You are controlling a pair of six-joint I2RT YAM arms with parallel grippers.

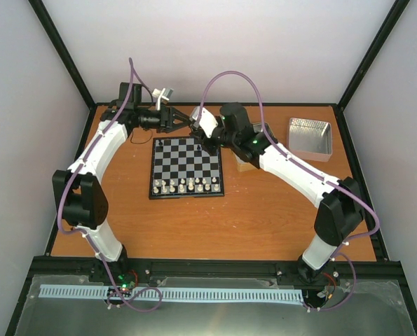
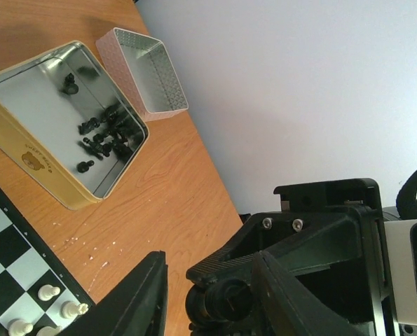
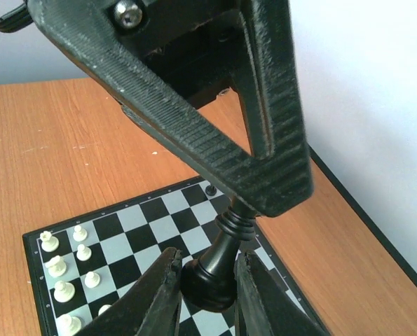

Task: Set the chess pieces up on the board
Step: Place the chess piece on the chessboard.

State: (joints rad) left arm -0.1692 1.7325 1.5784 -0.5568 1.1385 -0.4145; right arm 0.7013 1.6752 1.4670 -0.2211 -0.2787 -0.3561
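The right gripper [image 3: 208, 297] pinched the piece [image 3: 222, 252], the left gripper [image 2: 212, 287] was not yet closed round its top; an early release could drop it on the board [image 3: 124, 245].

An orange-brown wooden table [image 1: 264, 224] fills the floor of a cell with plain white walls [image 1: 222, 49] and black frame posts [image 1: 61, 49]. A shallow tin tray [image 1: 310, 136], silvery inside, sits at the table's far right corner. The left wrist view shows its outer walls pink with small dots. A gold tin [image 2: 33, 157] with a small print on its side lies near that tray. A few white specks [image 2: 89, 248] dot the wood beside it. White chess pieces [image 1: 186, 186] stand in two rows. A white slotted strip [image 1: 173, 294] runs along the near edge.
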